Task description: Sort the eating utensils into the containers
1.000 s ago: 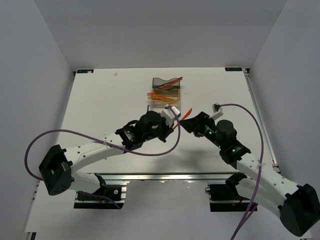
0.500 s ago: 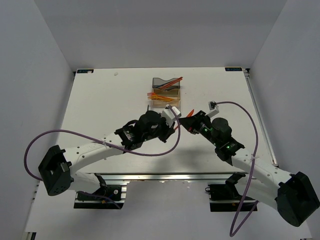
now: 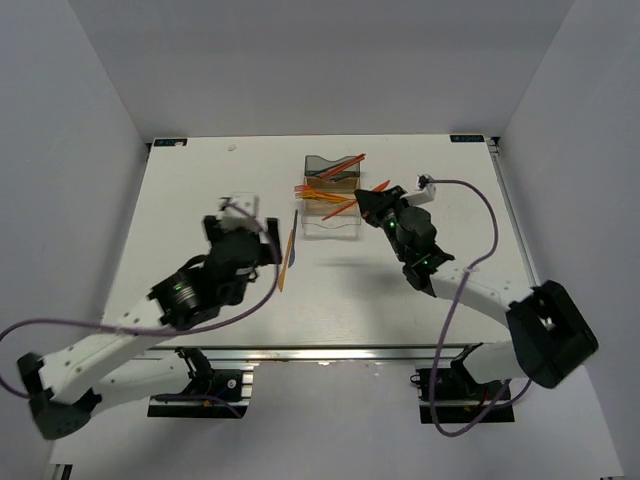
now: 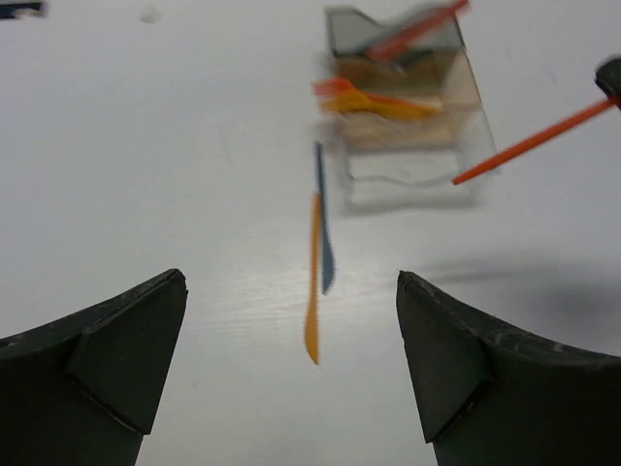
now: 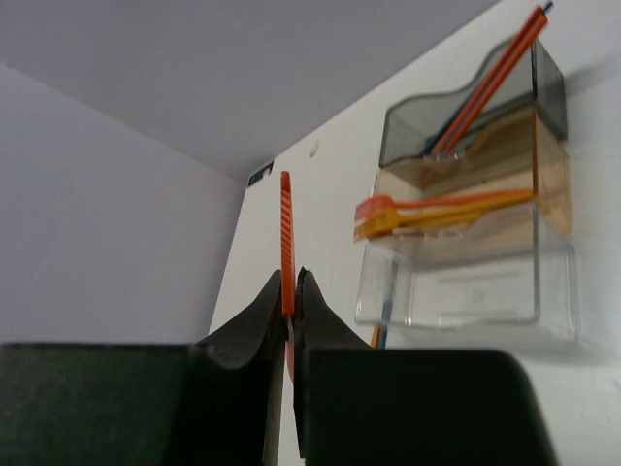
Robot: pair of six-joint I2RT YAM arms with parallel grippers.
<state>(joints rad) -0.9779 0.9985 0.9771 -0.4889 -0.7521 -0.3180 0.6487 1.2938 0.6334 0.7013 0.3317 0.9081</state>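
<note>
Grey bin [image 3: 322,165] and amber bin [image 3: 345,197] were stocked, clear bin [image 3: 333,226] looked bare; right gripper [image 5: 289,299] pinched a red utensil [image 5: 286,228], while left gripper [image 4: 291,286] gaped empty above the unsorted blue utensil [image 4: 323,233] and orange utensil [image 4: 311,301].

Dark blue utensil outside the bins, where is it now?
Top view: the dark blue utensil lies left of the clear bin, beside an orange utensil.

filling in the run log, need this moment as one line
left jaws: open, facing orange utensil and blue utensil lying on table | right jaws: shut on red-orange stick by clear bin
</note>
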